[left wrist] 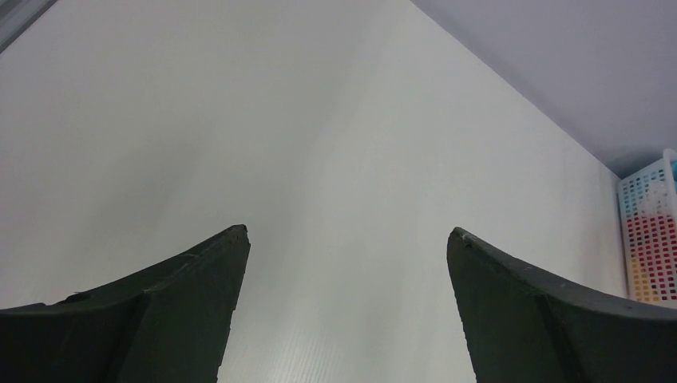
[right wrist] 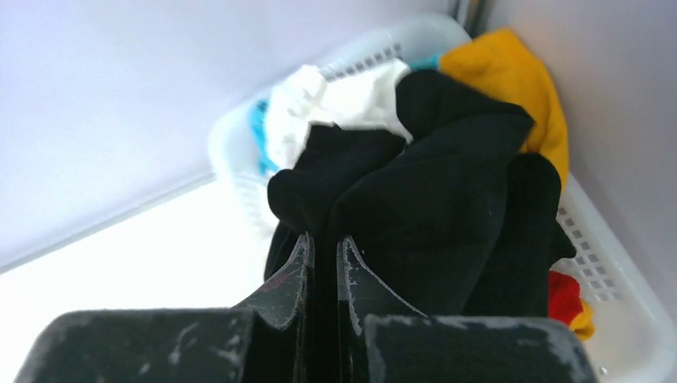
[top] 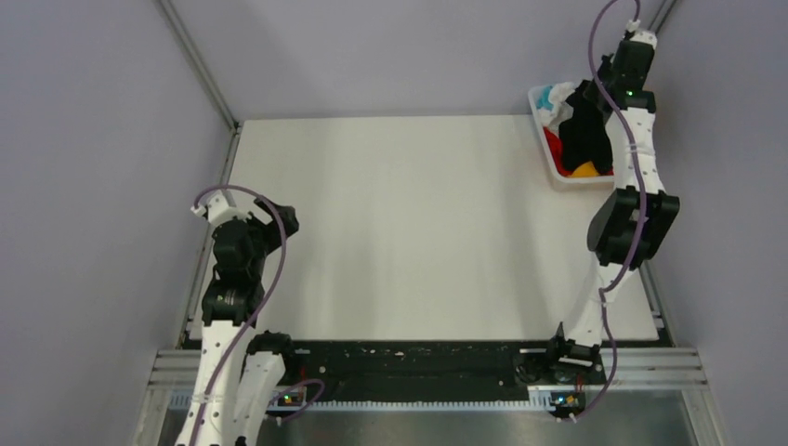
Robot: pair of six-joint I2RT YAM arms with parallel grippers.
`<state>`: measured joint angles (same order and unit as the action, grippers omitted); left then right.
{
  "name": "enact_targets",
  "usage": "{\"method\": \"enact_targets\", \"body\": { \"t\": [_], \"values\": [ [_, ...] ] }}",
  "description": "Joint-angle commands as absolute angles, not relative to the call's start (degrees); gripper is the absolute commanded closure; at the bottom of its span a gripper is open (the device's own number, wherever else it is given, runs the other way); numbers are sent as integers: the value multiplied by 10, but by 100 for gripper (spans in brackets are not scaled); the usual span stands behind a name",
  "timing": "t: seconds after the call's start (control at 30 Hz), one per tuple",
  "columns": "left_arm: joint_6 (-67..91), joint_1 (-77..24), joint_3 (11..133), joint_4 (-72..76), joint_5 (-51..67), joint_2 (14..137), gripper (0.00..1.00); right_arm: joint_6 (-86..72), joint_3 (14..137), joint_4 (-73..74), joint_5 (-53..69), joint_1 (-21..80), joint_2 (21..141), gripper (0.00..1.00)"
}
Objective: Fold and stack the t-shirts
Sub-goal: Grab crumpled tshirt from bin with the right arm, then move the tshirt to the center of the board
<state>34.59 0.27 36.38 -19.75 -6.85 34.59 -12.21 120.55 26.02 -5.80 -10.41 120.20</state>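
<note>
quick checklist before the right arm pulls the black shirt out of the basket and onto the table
1. Right gripper shut on the black t-shirt: ok, cloth is pinched between its closed fingers.
2. Black t-shirt clear of the basket: not ok, its lower folds hang within the rim.
3. Other shirts free of it: cannot tell; the white t-shirt and orange-yellow t-shirt lie right against it.
4. Landing spot on the table: ok, the top view shows nothing lying on the middle.
5. Left gripper open and ready: ok, it is over the table's left side.
</note>
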Motion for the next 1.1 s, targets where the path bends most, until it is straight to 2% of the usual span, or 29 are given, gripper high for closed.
{"method": "enact_targets", "body": {
  "t": [0.0,0.13,0.43,0.57,0.67,0.77,0.9,0.93,1.03,1.07],
  "values": [
    [352,3,376,-185,-46,326,1,-156,1258,183,26,-101,1028,100],
    [361,3,377,-185,-25,317,1,-173,1268,158,137,-52,958,100],
    [359,3,394,-226,-16,298,1,-233,1255,67,320,179,875,100],
    [370,3,399,-249,-18,282,1,-257,1259,35,336,243,882,100],
    [377,3,410,-280,-34,271,1,-279,1214,8,341,249,874,100],
    [383,3,421,-319,-61,260,1,-244,1108,15,287,249,828,100],
    [400,3,421,-364,-95,248,1,-176,843,9,112,249,700,100],
    [403,3,417,-371,-96,247,1,-172,740,9,54,248,653,96],
    [406,3,399,-377,-78,253,1,-208,533,12,-98,233,591,73],
    [407,3,392,-377,-71,260,1,-221,491,28,-122,223,589,62]
  ]
}}
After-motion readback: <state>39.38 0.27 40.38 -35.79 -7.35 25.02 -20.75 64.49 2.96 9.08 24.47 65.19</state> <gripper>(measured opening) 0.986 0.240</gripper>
